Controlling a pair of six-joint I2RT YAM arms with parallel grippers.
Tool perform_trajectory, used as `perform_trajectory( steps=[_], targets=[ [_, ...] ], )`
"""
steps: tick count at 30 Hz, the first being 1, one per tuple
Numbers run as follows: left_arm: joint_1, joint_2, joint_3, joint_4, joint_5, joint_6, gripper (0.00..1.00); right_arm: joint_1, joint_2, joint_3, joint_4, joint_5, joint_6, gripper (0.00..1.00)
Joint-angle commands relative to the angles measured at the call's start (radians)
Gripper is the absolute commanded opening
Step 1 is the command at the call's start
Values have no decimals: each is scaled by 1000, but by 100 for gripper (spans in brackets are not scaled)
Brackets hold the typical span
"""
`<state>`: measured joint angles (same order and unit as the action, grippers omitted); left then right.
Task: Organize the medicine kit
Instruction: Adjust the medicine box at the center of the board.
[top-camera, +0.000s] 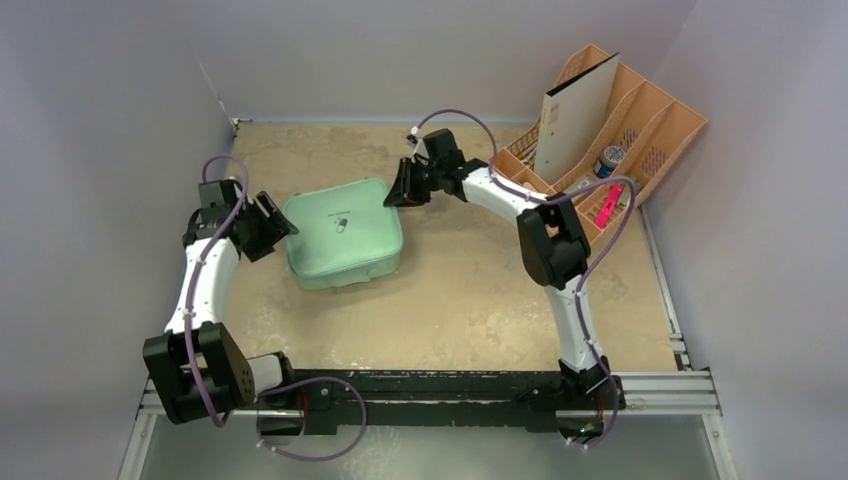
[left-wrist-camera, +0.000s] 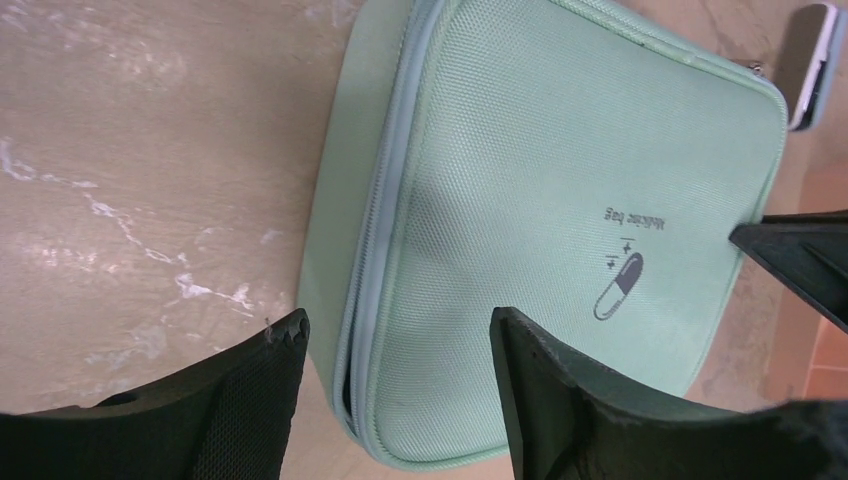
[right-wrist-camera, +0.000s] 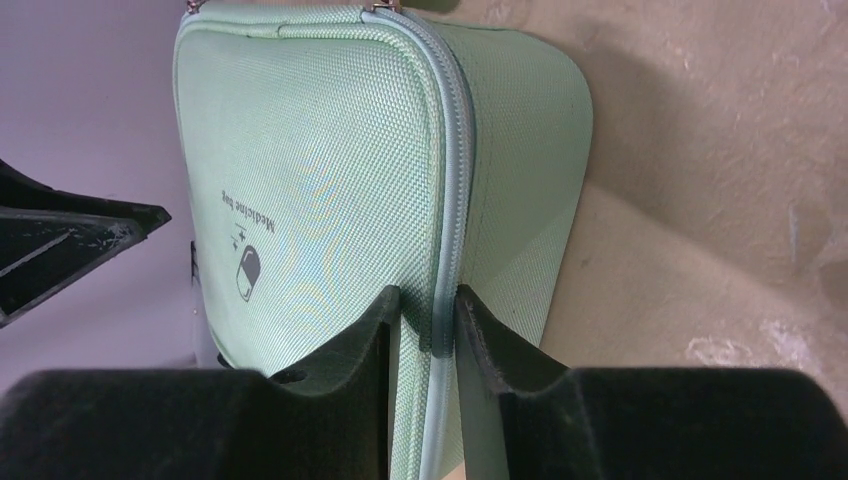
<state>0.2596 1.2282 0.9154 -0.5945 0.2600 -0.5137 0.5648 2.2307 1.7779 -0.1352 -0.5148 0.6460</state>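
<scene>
Currently, the medicine kit (top-camera: 343, 232) is laid left of centre on the table (top-camera: 480, 290). Its right zipper edge is pinched by the right gripper (right-wrist-camera: 428, 300); the left gripper (left-wrist-camera: 398, 325) is spread open astride its left edge.

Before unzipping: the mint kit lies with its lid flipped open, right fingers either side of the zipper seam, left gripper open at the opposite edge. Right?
No, the medicine kit lies with its lid down, logo on top, as the top external view shows. The rest holds: right gripper straddling the zipper seam, left gripper open at the opposite edge.
</scene>
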Motion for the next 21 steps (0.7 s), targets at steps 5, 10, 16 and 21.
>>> perform_trajectory(
  steps=[5,10,16,21],
  targets=[
    [10,80,61,-11,-75,-2,67,3,109,209,-29,-4,-79,27],
    [9,88,34,37,61,-7,64,3,153,280,-2,10,-81,27],
    [9,43,-76,119,181,-77,54,3,160,302,51,11,-92,35],
    [10,24,-138,151,219,-111,52,-3,35,231,19,89,-125,55]
  ],
)
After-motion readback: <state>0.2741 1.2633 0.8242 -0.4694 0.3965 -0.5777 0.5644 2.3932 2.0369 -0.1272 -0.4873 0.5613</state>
